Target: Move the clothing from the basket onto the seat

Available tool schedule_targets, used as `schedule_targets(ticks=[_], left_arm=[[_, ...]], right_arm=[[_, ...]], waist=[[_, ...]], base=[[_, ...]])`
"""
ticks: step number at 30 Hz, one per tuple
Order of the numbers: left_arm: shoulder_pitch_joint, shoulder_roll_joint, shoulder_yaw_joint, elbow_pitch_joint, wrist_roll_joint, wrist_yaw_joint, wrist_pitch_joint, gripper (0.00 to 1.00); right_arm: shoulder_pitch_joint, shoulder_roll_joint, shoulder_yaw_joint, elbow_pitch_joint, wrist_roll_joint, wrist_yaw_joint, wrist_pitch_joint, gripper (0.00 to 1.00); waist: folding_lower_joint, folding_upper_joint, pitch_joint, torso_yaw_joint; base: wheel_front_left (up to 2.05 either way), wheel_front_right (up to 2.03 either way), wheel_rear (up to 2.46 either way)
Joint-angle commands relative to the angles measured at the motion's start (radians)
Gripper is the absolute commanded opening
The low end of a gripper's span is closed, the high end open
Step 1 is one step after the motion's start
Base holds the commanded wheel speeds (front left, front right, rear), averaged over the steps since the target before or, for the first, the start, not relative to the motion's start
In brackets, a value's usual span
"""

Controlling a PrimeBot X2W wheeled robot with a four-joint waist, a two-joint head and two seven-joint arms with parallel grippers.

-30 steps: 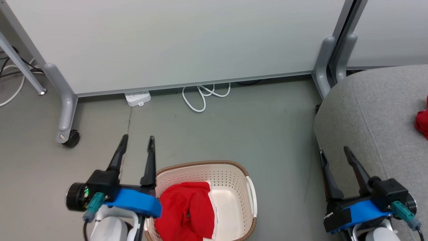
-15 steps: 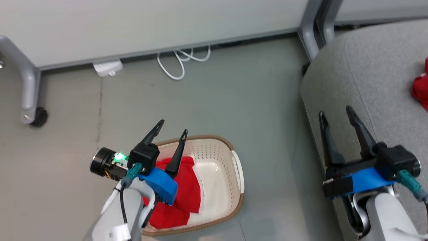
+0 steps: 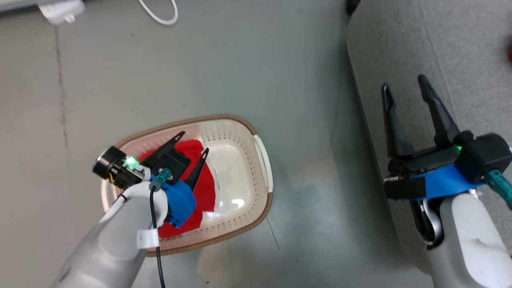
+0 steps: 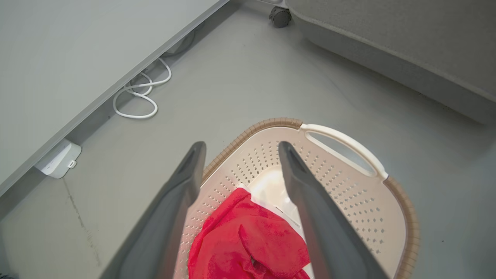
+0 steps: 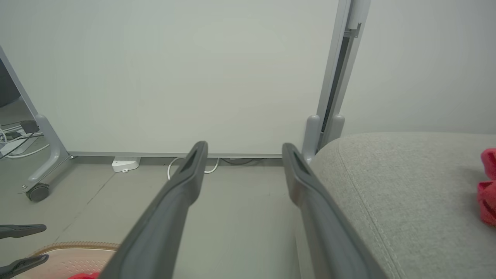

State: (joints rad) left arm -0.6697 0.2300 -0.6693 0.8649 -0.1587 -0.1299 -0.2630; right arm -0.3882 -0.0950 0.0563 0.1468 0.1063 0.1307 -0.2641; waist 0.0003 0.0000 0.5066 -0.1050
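The basket (image 3: 229,120) stands on the grey floor, cream with a brown rim (image 4: 263,124). A red piece of clothing (image 3: 204,188) lies bunched in its left half (image 4: 252,244); the right half shows bare base. My left gripper (image 3: 194,143) hangs open just above that clothing, fingers (image 4: 193,162) apart and holding nothing. My right gripper (image 3: 403,82) stands open and empty over the left edge of the grey seat (image 3: 440,44). In the right wrist view a second red piece of clothing (image 5: 489,186) lies on the seat (image 5: 407,186) at the far right.
A white cable (image 3: 160,16) and a white power strip (image 3: 60,10) lie on the floor beyond the basket. A pale partition panel (image 5: 174,77) on a castor foot (image 5: 38,192) stands behind. Bare grey floor (image 3: 304,140) separates basket and seat.
The head camera has tilted down, so the whole picture has shifted. My left gripper has moved from beside the basket to over it, down close to the red clothing. Both grippers have stayed open.
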Motion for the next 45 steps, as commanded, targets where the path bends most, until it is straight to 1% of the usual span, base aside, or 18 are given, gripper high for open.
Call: schedule_targets(ticks=[1,5,6,10,18,22,28,37,38,39,40,41,45], left_arm=[[-0.045,0.013,-0.029,0.033,-0.007,0.0,-0.003,1.0],[-0.103,0.02,-0.095,0.116,-0.011,0.0,-0.003,1.0],[-0.103,0.02,-0.095,0.116,-0.011,0.0,-0.003,1.0],[-0.16,0.037,-0.161,0.188,0.001,0.0,-0.003,1.0],[-0.259,0.06,-0.234,0.346,0.013,0.0,0.011,1.0],[-0.314,0.068,-0.257,0.377,0.022,0.0,0.016,1.0],[-0.38,0.082,-0.291,0.405,0.049,0.004,0.065,1.0],[-0.426,0.085,-0.331,0.419,0.07,0.012,0.132,1.0],[-0.428,0.085,-0.333,0.42,0.072,0.014,0.14,0.93],[-0.429,0.085,-0.335,0.421,0.071,0.016,0.144,0.55],[-0.429,0.085,-0.337,0.421,0.071,0.017,0.148,0.33],[-0.43,0.085,-0.34,0.422,0.072,0.019,0.15,0.0],[-0.429,0.089,-0.35,0.423,0.069,0.019,0.164,0.0]], right_arm=[[-0.037,0.0,0.003,-0.012,-0.004,0.0,-0.001,1.0],[-0.072,0.002,0.01,-0.026,-0.009,0.0,-0.001,1.0],[-0.072,0.002,0.01,-0.026,-0.009,0.0,-0.001,1.0],[-0.111,0.005,0.019,-0.04,-0.008,0.0,-0.001,1.0],[-0.178,0.01,0.027,-0.073,-0.012,0.0,-0.001,1.0],[-0.195,0.006,0.024,-0.09,-0.018,0.0,-0.001,1.0],[-0.215,0.004,0.024,-0.104,-0.023,0.0,-0.001,1.0],[-0.231,0.009,0.023,-0.119,-0.029,0.0,-0.001,1.0],[-0.231,0.01,0.023,-0.119,-0.03,0.0,-0.001,1.0],[-0.232,0.01,0.022,-0.119,-0.032,0.0,-0.001,1.0],[-0.232,0.011,0.022,-0.12,-0.033,0.0,-0.001,1.0],[-0.233,0.012,0.022,-0.121,-0.034,0.0,-0.001,1.0],[-0.233,0.015,0.02,-0.121,-0.036,0.0,-0.001,1.0]], waist=[[-0.0003,0.0,0.078,-0.026],[-0.0003,0.0,0.143,-0.037],[-0.0003,0.0,0.143,-0.037],[-0.0003,0.0,0.204,-0.052],[-0.0003,0.0,0.315,-0.079],[-0.0003,0.0,0.367,-0.082],[-0.0003,0.0,0.431,-0.087],[-0.0003,0.0,0.491,-0.088],[-0.0003,0.0,0.494,-0.088],[-0.0003,0.0,0.497,-0.088],[-0.0003,0.0,0.5,-0.088],[-0.0003,0.0,0.502,-0.088],[-0.0003,0.0,0.506,-0.091]], base=[[0.0,0.0,0.0],[0.0,0.0,0.0],[0.0,0.0,0.0],[0.0,0.0,0.0],[0.0,0.0,0.0],[0.0,0.0,0.0],[0.0,0.0,0.0],[0.0,0.0,0.0],[0.0,0.0,0.0],[0.0,0.0,0.0],[0.0,0.0,0.0],[0.0,0.0,0.0],[0.0,0.0,0.0]])
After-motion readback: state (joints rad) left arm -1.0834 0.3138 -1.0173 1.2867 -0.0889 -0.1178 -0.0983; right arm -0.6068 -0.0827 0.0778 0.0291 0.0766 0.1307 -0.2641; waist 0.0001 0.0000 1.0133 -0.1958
